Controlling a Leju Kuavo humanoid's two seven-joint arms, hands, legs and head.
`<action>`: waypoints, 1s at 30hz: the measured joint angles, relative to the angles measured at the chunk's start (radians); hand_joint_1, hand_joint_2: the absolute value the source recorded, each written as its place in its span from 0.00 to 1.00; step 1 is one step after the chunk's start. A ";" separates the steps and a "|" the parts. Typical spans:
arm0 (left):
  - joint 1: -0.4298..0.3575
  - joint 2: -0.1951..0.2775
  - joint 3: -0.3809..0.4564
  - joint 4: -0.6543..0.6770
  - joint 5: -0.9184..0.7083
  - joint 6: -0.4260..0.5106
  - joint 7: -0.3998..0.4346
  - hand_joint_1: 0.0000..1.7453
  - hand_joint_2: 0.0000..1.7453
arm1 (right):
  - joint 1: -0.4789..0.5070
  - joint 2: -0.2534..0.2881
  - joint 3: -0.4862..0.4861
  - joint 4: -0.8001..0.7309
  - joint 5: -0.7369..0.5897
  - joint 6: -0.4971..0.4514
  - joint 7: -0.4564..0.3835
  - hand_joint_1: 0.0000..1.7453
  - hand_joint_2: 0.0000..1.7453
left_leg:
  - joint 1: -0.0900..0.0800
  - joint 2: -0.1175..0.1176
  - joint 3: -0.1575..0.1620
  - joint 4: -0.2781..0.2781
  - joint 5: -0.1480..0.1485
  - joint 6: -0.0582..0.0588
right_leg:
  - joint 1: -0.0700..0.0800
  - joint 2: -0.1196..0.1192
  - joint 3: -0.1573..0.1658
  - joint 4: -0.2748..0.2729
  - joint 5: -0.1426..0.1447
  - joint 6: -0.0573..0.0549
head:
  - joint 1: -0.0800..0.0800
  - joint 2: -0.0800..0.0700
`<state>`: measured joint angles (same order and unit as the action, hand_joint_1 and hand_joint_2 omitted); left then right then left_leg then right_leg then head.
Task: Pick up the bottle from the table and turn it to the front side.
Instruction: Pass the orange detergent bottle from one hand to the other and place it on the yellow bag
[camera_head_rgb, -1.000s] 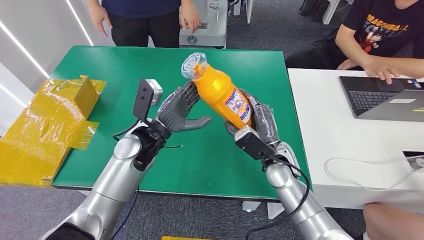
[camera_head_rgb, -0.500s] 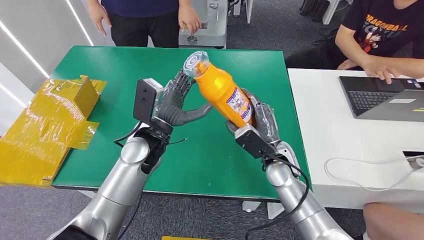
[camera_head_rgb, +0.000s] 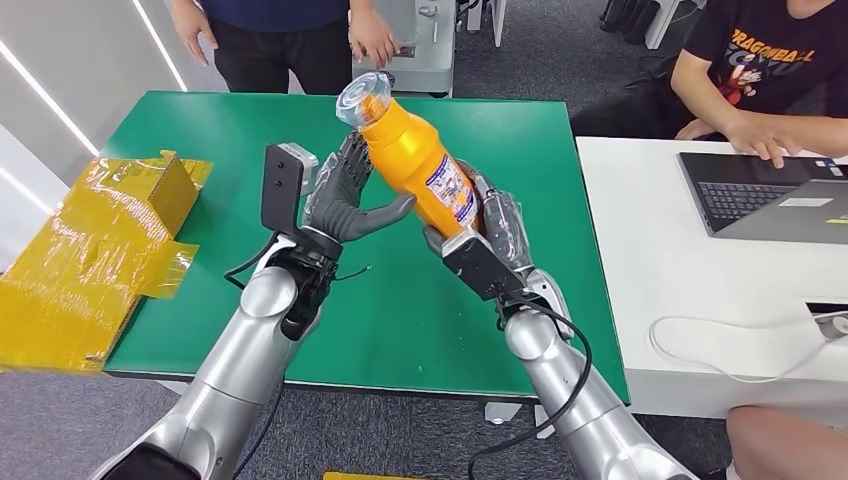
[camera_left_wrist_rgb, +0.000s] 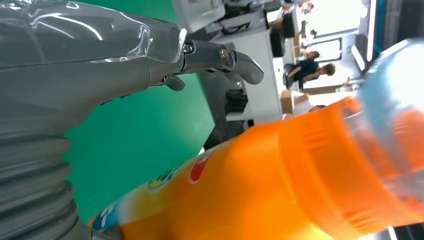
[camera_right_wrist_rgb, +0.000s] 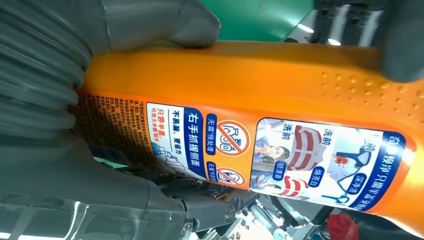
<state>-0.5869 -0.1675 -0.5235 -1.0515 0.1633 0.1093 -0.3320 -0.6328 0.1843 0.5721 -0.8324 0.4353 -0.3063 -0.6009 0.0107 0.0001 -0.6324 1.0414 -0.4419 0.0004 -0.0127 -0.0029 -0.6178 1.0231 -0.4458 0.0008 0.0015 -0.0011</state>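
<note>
While the right hand (camera_head_rgb: 478, 222) grips the orange bottle (camera_head_rgb: 415, 166) around its lower body, the bottle hangs tilted above the green bench (camera_head_rgb: 230, 130), its clear cap (camera_head_rgb: 362, 97) pointing up and away from the robot. The left hand (camera_head_rgb: 345, 200) stands just beside the bottle's upper half, fingers spread and holding nothing; whether it touches cannot be told. From the right wrist, the printed label (camera_right_wrist_rgb: 280, 155) with pictograms shows. From the left wrist, the bottle's orange shoulder (camera_left_wrist_rgb: 280, 185) and blurred cap show. A yellow box (camera_head_rgb: 100, 240) lies at the bench's left edge.
</note>
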 joint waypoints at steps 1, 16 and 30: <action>0.000 0.000 0.000 0.004 0.006 -0.011 0.003 0.00 1.00 | -0.004 0.003 0.001 0.005 -0.003 -0.001 -0.004 1.00 1.00 | 0.000 0.000 0.000 0.000 0.000 0.000 | 0.000 0.000 0.000 0.000 0.000 0.000 | 0.000 0.000; -0.011 -0.018 0.000 0.035 0.046 -0.079 0.028 0.00 1.00 | -0.032 0.014 0.009 0.080 -0.031 -0.017 -0.030 1.00 1.00 | 0.000 0.000 0.000 0.000 0.000 0.000 | 0.000 0.000 0.000 0.000 0.000 0.000 | 0.000 0.000; -0.037 -0.059 0.000 0.042 0.081 -0.037 0.031 0.00 1.00 | -0.035 0.046 0.012 0.139 -0.046 -0.015 -0.048 1.00 1.00 | 0.000 0.000 0.000 0.000 0.000 0.000 | 0.000 0.000 0.000 0.000 0.000 0.000 | 0.000 0.000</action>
<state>-0.6242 -0.2267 -0.5239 -1.0094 0.2443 0.0719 -0.3006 -0.6675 0.2307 0.5838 -0.6929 0.3891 -0.3215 -0.6486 0.0107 0.0002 -0.6325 1.0415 -0.4419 0.0004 -0.0126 -0.0027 -0.6180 1.0231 -0.4458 0.0008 0.0014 -0.0011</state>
